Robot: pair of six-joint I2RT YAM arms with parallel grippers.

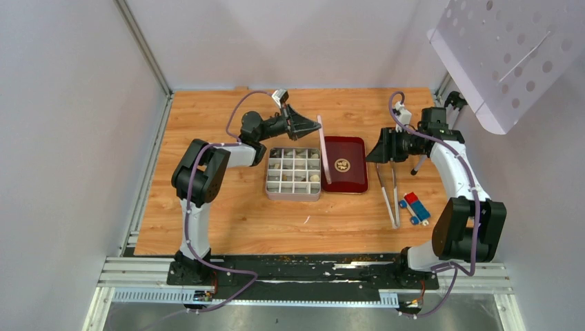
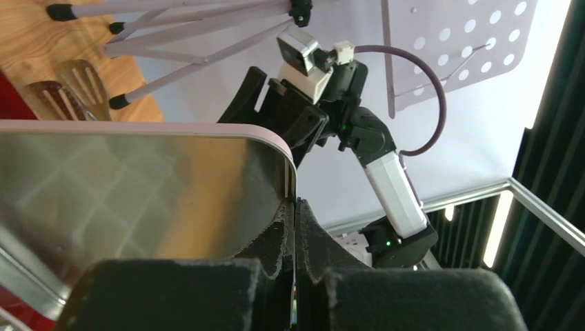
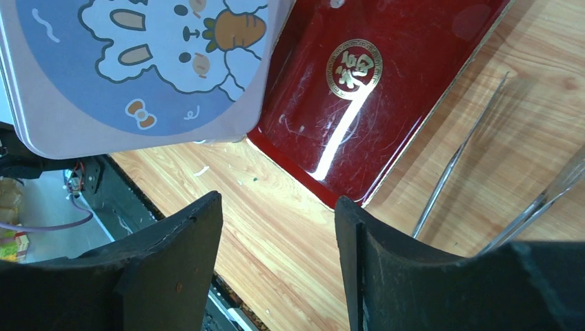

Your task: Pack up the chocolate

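The chocolate (image 1: 314, 177), small cream and brown pieces, lies in the compartments of an open grey tin (image 1: 292, 196) at mid-table. My left gripper (image 1: 317, 126) is shut on the edge of the tin's lid (image 1: 323, 152), which stands upright between the tin and a red tray (image 1: 353, 148). The left wrist view shows the lid's shiny inside (image 2: 138, 186) pinched at the left gripper (image 2: 295, 207). My right gripper (image 1: 372, 153) hovers open and empty just right of the tray. In the right wrist view, the right gripper (image 3: 278, 214) faces the lid's rabbit picture (image 3: 138, 62) and the tray (image 3: 359, 96).
Long metal tongs (image 1: 390, 196) lie right of the tray, and the tongs (image 3: 455, 158) also show in the right wrist view. A small red-and-blue block (image 1: 415, 207) sits further right. A perforated white panel (image 1: 503, 55) on a stand overhangs the back right corner.
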